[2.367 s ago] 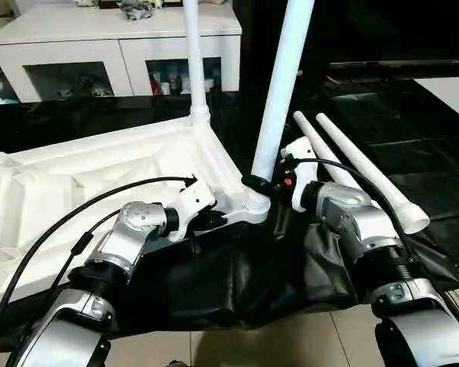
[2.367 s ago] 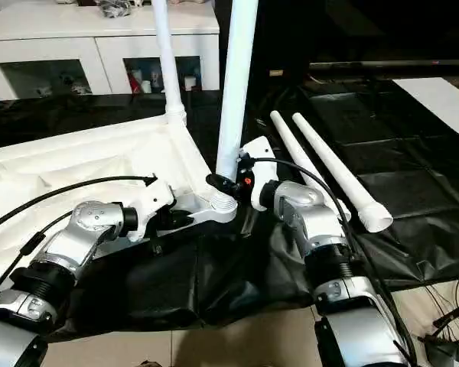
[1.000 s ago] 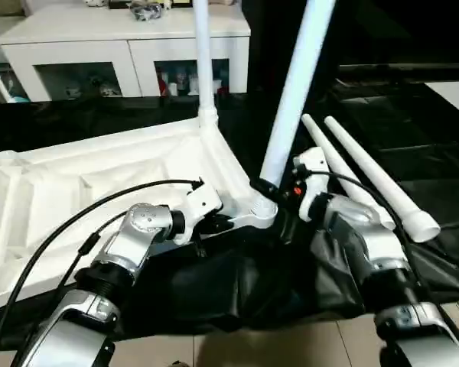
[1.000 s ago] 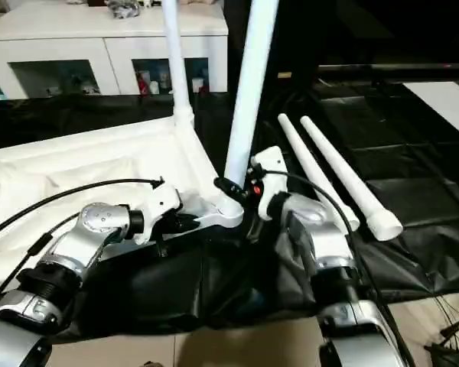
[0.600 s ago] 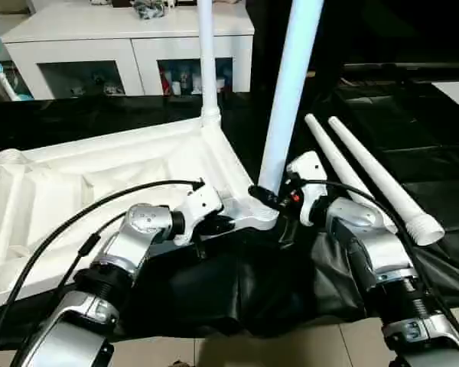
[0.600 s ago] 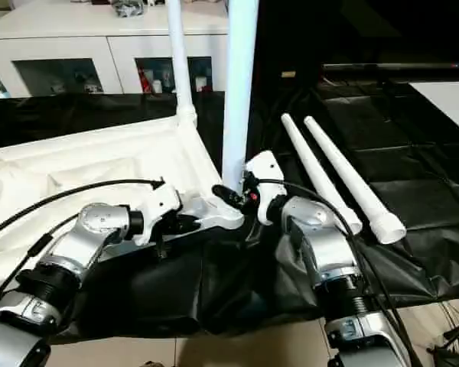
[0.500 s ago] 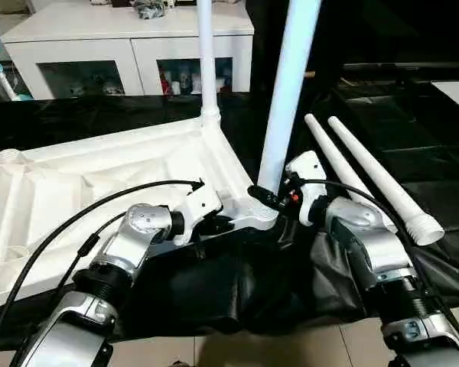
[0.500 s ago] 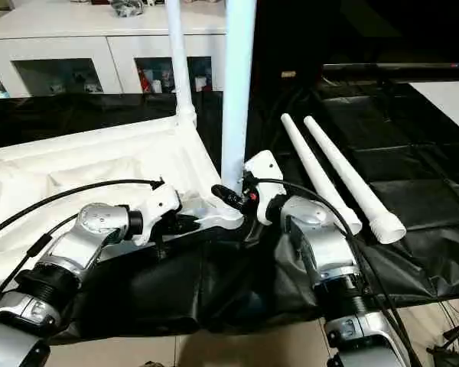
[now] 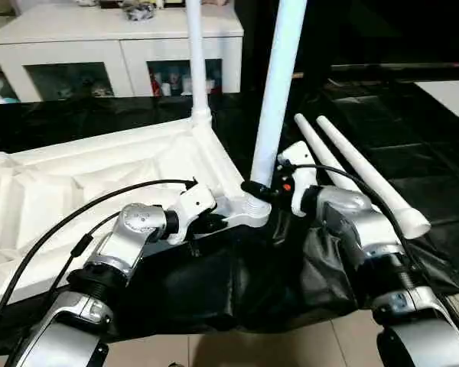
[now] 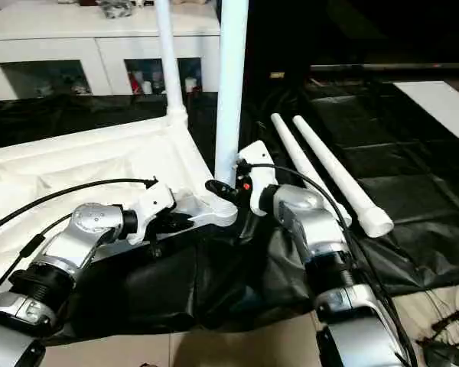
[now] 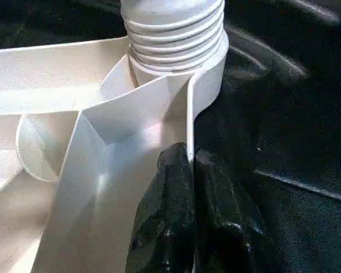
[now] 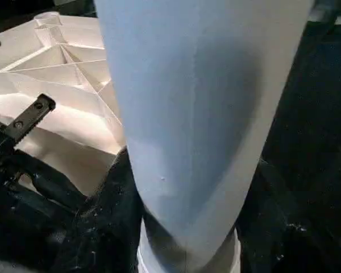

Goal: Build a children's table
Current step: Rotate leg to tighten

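The white plastic rectangular table top [image 9: 99, 180] lay upside down at nine o'clock on the black-covered work table [image 9: 413, 145]. The left gripper [image 11: 188, 170] pinched its raised rim together. The right gripper [image 9: 262, 191] clasped the upright white tapered tube leg [image 12: 199, 114] at its socketed base.

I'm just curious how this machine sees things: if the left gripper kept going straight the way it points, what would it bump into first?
The left gripper is already pinching the tabletop's rim. Straight ahead, it would probably meet the corner socket where the ribbed end of the upright leg sits.
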Robot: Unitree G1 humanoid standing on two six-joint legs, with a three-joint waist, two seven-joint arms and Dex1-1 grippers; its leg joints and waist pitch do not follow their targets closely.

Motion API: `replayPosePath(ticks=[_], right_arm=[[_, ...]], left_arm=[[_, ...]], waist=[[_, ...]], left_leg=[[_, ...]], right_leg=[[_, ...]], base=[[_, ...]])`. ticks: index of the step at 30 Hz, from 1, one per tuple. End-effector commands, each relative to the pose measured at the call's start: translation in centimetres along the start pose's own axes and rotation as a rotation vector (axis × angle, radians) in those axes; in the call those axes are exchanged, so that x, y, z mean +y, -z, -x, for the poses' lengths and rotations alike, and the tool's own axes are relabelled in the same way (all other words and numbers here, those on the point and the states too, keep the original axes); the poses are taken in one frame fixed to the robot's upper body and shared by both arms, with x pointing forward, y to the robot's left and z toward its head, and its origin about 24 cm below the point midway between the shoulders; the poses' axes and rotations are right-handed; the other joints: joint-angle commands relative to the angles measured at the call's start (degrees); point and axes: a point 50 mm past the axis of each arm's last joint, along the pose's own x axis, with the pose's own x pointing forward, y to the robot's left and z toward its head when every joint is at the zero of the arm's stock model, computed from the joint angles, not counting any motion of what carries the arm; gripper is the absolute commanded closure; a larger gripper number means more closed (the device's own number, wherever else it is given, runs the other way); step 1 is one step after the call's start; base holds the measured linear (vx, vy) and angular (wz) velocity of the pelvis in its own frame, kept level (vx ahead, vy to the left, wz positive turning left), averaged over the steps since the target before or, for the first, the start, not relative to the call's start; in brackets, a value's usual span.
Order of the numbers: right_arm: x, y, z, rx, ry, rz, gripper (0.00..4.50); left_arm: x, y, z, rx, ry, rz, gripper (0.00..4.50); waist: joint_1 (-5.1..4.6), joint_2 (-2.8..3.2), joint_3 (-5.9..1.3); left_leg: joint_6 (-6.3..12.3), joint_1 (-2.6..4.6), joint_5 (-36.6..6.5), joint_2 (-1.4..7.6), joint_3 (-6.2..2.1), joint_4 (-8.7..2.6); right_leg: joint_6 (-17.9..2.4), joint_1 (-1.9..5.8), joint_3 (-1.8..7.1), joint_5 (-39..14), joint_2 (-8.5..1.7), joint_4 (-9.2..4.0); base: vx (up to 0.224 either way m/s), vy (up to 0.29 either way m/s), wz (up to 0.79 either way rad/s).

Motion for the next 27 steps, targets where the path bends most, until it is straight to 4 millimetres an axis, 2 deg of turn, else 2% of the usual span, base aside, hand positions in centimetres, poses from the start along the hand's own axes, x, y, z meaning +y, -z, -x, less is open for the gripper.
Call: replayPosePath(ticks=[1, 4, 6, 9, 13, 19, 22, 24, 25, 27], right_arm=[[-0.4, 6.5, 0.9, 0.25, 0.084, -0.19, 2.66], [-0.4, 6.5, 0.8, 0.253, 0.072, -0.173, 2.66], [-0.2, 6.6, 0.9, 0.265, 0.056, -0.144, 2.66], [0.0, 7.0, 0.9, 0.282, 0.045, -0.081, 2.66], [0.2, 7.3, 0.8, 0.282, 0.057, 0.0, 2.66], [0.2, 6.7, 0.4, 0.227, 0.101, -0.044, 2.66], [0.0, 6.6, 0.0, 0.201, 0.168, -0.095, 2.66], [-0.1, 6.5, -0.3, 0.197, 0.232, -0.117, 2.66], [-0.2, 6.5, -0.5, 0.199, 0.269, -0.121, 2.66], [-0.5, 6.4, -1.1, 0.198, 0.365, -0.136, 2.66]], left_arm=[[-0.6, -0.2, -0.4, -0.012, 0.035, -0.012, 4.5], [-0.6, -0.3, -0.4, -0.01, 0.035, -0.014, 4.5], [-0.5, -0.3, -0.4, -0.009, 0.035, -0.016, 4.5], [-0.5, -0.4, -0.5, -0.011, 0.034, -0.021, 4.5], [-0.5, -0.5, -0.6, -0.012, 0.031, -0.027, 4.5], [-0.3, -0.7, -0.6, -0.013, 0.021, -0.027, 4.5], [0.1, -1.1, -0.7, -0.023, -0.001, -0.003, 4.5], [0.4, -1.4, -0.8, -0.025, -0.028, 0.018, 4.5], [0.5, -1.5, -0.9, -0.022, -0.045, 0.027, 4.5], [0.8, -2.0, -1.6, -0.006, -0.092, 0.048, 4.5]], waist=[[-0.48, 0.36, -1.3], [-0.62, 0.41, -1.28], [-0.6, 0.62, -1.33], [-0.39, 0.62, -1.42], [-0.27, 0.57, -1.4], [-0.51, 0.92, -1.3], [-0.78, 0.92, -1.19], [-1.26, 1.27, -0.95], [-1.46, 1.28, -0.98], [-1.79, 2.07, -0.72]], left_leg=[[-4.08, 2.63, -39.04, 4.43, -4.29, -5.19], [-4.62, 2.72, -41.14, 4.51, -4.44, -5.53], [-5.02, 2.76, -41.9, 4.57, -4.4, -5.77], [-4.88, 3.06, -41.72, 4.49, -4.14, -5.63], [-4.35, 3.1, -40.8, 4.44, -3.97, -5.47], [-4.53, 3.05, -42.34, 4.46, -4.26, -5.67], [-4.55, 3.28, -43.49, 4.32, -4.41, -5.56], [-4.84, 3.31, -45.05, 4.25, -4.76, -5.71], [-5.02, 3.19, -45.79, 4.26, -4.9, -5.9], [-6.05, 3.16, -50.7, 4.7, -5.04, -7.31]], right_leg=[[-3.38, -0.94, 2.41, -42.52, -5.25, -6.74], [-3.46, -0.86, 2.22, -41.09, -5.08, -6.75], [-3.99, -0.84, 2.32, -38.98, -5.02, -6.67], [-4.61, -1.13, 2.69, -37.8, -5.07, -6.72], [-4.57, -1.21, 2.73, -38.57, -5.2, -6.94], [-4.33, -1.1, 2.43, -39.18, -4.99, -6.9], [-3.48, -1.19, 2.04, -41.68, -5.04, -7.21], [-2.82, -1.03, 1.19, -42.9, -4.89, -7.45], [-2.49, -0.69, 0.87, -42.68, -4.7, -7.39], [-2.94, 0.09, -0.21, -38.25, -3.89, -6.75]], base=[[0.0, 0.0, 0.0], [0.0, 0.0, 0.0], [0.0, 0.0, 0.0], [0.0, 0.0, 0.0], [0.0, 0.0, 0.0], [0.0, 0.0, 0.0], [0.0, 0.0, 0.0], [0.0, 0.0, 0.0], [0.0, 0.0, 0.0], [0.0, 0.0, 0.0]])
